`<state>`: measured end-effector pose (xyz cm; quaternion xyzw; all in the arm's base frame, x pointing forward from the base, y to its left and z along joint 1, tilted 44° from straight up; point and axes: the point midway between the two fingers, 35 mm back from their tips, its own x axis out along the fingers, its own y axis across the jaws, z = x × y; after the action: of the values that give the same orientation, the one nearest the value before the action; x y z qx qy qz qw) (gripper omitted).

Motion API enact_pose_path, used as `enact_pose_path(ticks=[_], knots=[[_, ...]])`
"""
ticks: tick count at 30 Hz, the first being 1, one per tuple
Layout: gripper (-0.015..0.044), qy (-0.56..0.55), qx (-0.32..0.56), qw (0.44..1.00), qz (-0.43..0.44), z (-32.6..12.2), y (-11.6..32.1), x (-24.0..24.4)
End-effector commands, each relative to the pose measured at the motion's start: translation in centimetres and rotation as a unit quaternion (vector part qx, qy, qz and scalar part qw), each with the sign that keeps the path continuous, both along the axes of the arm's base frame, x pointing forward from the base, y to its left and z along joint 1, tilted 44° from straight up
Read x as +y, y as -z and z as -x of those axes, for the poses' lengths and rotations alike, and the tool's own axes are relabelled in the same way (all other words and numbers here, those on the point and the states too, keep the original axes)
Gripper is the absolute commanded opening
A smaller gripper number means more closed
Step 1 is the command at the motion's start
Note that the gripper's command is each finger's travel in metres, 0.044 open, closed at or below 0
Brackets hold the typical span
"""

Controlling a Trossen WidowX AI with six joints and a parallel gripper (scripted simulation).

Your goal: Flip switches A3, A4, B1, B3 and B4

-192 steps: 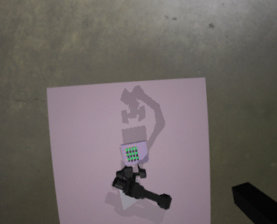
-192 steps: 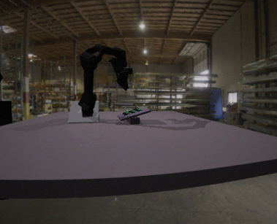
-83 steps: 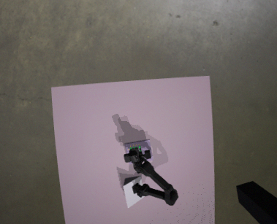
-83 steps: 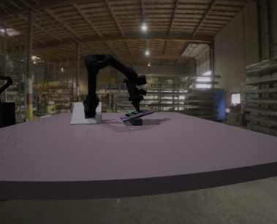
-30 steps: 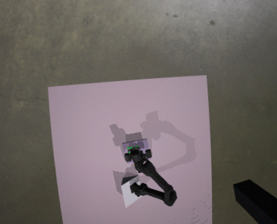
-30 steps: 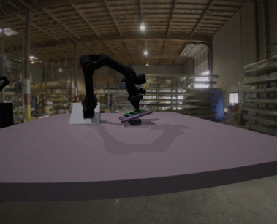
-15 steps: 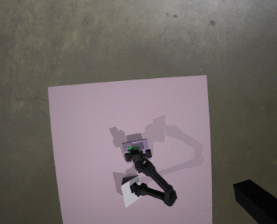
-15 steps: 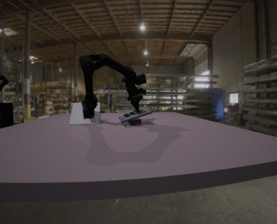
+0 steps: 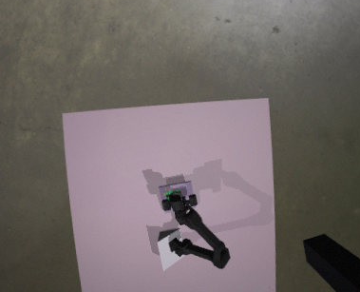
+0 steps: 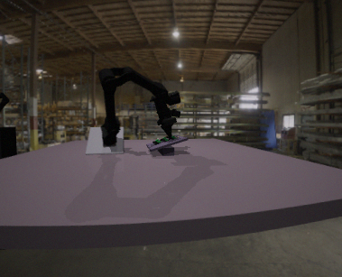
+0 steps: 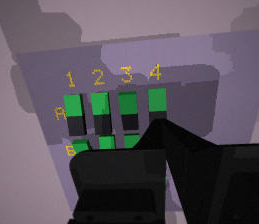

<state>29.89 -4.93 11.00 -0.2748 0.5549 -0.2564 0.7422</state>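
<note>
The black gripper (image 9: 176,198) (image 10: 170,135) (image 11: 159,124) is narrow, its fingers brought together on nothing, which suits pressing. The panel (image 9: 188,184) (image 10: 182,140) (image 11: 239,55) lies in front of the arm (image 9: 205,229) (image 10: 141,78), tilted on a dark stand (image 10: 167,151) on the pink table (image 9: 113,156) (image 10: 256,180), and the fingertips stand at the lower end of the A4 switch (image 11: 157,100). The step in hand is probably A4: to do it well, keep the tips together, set them on whichever end stands raised, push squarely into the tilted face until it rocks over, then back straight off before moving sideways. Which end of A4 is up, and whether the tips touch it, I cannot tell. A drift toward the arm could catch B4, which the gripper hides, and a drift to the left could brush the A3 switch (image 11: 128,110). As for counts, there is one panel, one gripper and one arm at work on it. The wrist view shows four printed column numbers, two row letters, and four switches in row A; three tops in row B show plainly, with only a green sliver beside the finger farther down. Five switches are named for flipping; how many are already done, I cannot judge.
</note>
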Motion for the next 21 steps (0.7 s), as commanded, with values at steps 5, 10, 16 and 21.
enact_pose_path(ticks=[5,10,16,21], knots=[[0.0000,-0.001,0.001,1.000,0.000,-0.04,0.13,-0.07],[0.0000,-0.001,0.001,1.000,0.000,-0.05,0.17,-0.11],[0.0000,-0.001,0.001,1.000,0.000,-0.07,0.23,-0.17],[0.0000,-0.001,0.001,1.000,0.000,-0.09,0.27,-0.22]])
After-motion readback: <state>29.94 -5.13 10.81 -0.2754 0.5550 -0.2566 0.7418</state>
